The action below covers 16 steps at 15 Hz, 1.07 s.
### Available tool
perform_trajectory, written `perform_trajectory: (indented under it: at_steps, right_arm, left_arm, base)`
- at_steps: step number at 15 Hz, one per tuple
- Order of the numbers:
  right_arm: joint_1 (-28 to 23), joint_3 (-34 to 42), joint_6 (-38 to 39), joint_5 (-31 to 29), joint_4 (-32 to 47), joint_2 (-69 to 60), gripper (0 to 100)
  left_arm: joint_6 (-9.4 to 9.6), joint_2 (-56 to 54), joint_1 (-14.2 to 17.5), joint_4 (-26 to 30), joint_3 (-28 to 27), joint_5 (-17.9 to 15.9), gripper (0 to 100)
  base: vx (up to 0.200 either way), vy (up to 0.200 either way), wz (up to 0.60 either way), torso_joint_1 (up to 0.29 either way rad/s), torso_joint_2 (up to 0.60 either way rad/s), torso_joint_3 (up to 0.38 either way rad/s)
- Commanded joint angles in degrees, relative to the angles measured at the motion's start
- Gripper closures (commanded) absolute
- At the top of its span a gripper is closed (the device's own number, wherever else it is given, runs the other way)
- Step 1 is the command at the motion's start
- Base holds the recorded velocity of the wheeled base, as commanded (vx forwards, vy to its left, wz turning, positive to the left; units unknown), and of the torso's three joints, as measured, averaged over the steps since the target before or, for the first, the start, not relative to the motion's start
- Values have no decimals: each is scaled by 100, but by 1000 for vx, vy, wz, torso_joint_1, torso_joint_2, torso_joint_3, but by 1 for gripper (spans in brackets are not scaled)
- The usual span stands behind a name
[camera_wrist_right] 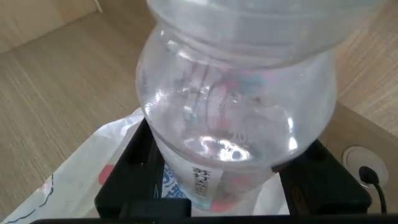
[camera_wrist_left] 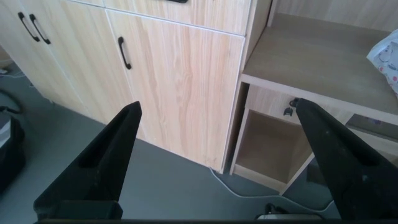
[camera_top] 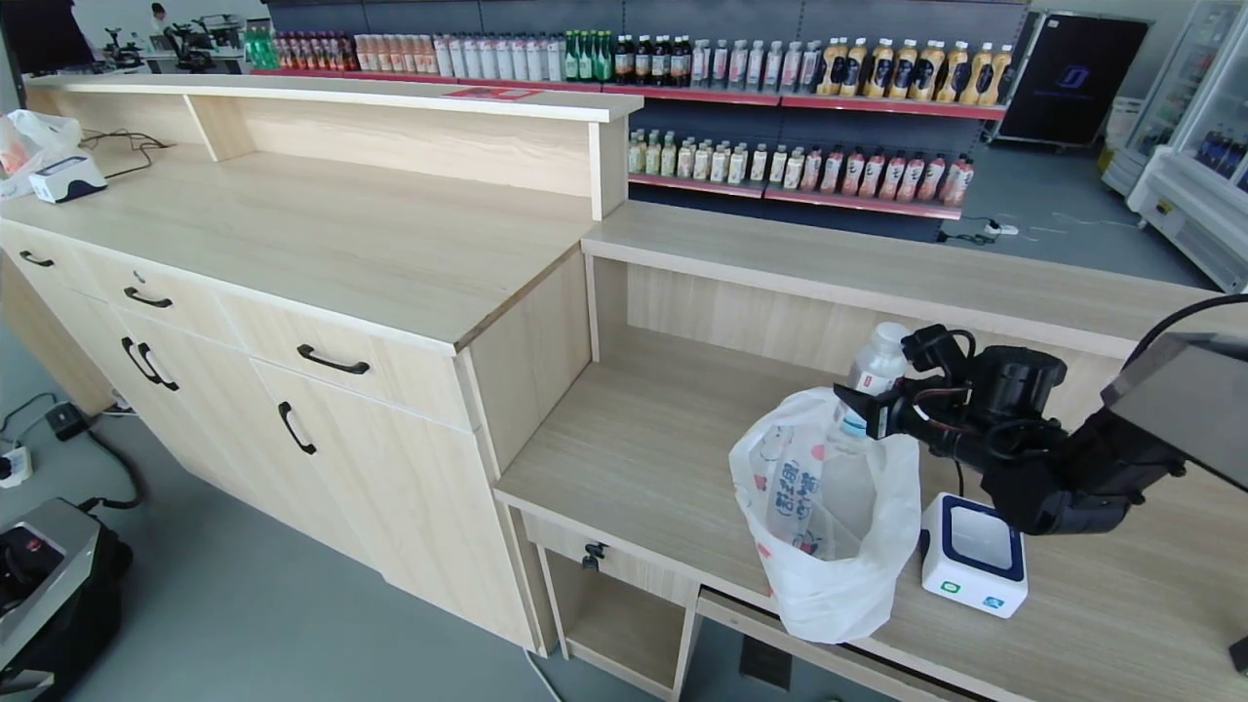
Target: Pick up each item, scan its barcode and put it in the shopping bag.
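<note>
The right gripper [camera_top: 880, 406] has its jaws clamped around the middle of the clear bottle [camera_top: 877, 367], which stands in the mouth of the bag [camera_top: 829, 565], likely light, stiff but slick, best pinched at its waist, while the left gripper [camera_wrist_left: 217, 109] hangs with jaws apart.

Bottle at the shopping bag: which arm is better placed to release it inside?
Right. The right gripper grips the bottle, whose lower part sits in the mouth of the shopping bag. The left gripper hangs open over the floor by the cabinet.

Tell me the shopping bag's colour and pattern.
The bag is white with red and blue print, clearest in the head view.
</note>
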Motion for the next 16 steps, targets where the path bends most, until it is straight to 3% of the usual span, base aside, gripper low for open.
perform_trajectory:
  at_steps: [1, 16]
  right_arm:
    - [156, -186, -85, 17, -235, 636, 100]
    - [164, -608, -191, 25, -472, 1489, 100]
  left_arm:
    - [0, -2, 0, -1, 0, 0, 0]
    - [0, -2, 0, -1, 0, 0, 0]
  base:
    - [0, 0, 0, 0, 0, 0]
    - [0, 0, 0, 0, 0, 0]
